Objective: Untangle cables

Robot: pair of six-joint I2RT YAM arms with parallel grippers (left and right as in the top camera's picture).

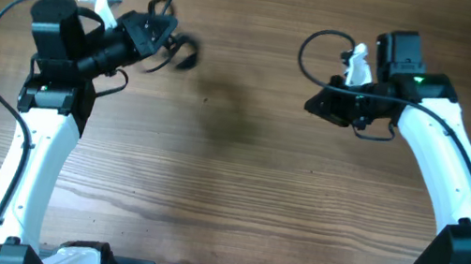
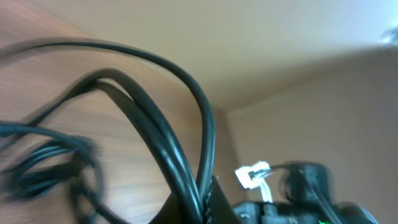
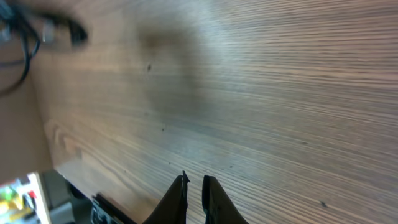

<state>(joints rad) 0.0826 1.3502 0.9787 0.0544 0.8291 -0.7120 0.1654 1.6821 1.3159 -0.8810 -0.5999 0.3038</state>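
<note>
The cables (image 1: 180, 53) are a blurred black bundle hanging at my left gripper (image 1: 158, 36) over the far left of the table. In the left wrist view, black cable strands (image 2: 209, 130) arch up from my left gripper (image 2: 208, 200), which is shut on them. More loops blur at the left (image 2: 43, 165). My right gripper (image 1: 314, 104) hovers over the far right of the table. In its wrist view my right gripper (image 3: 194, 182) has its jaws a narrow gap apart with nothing between them. The cables (image 3: 59, 31) show far off at top left.
The wooden table (image 1: 228, 178) lies under both arms. Thicker black arm wires loop above each wrist (image 1: 307, 49). A white connector (image 2: 252, 175) on the right arm shows in the left wrist view. The table's near edge (image 3: 74, 180) shows in the right wrist view.
</note>
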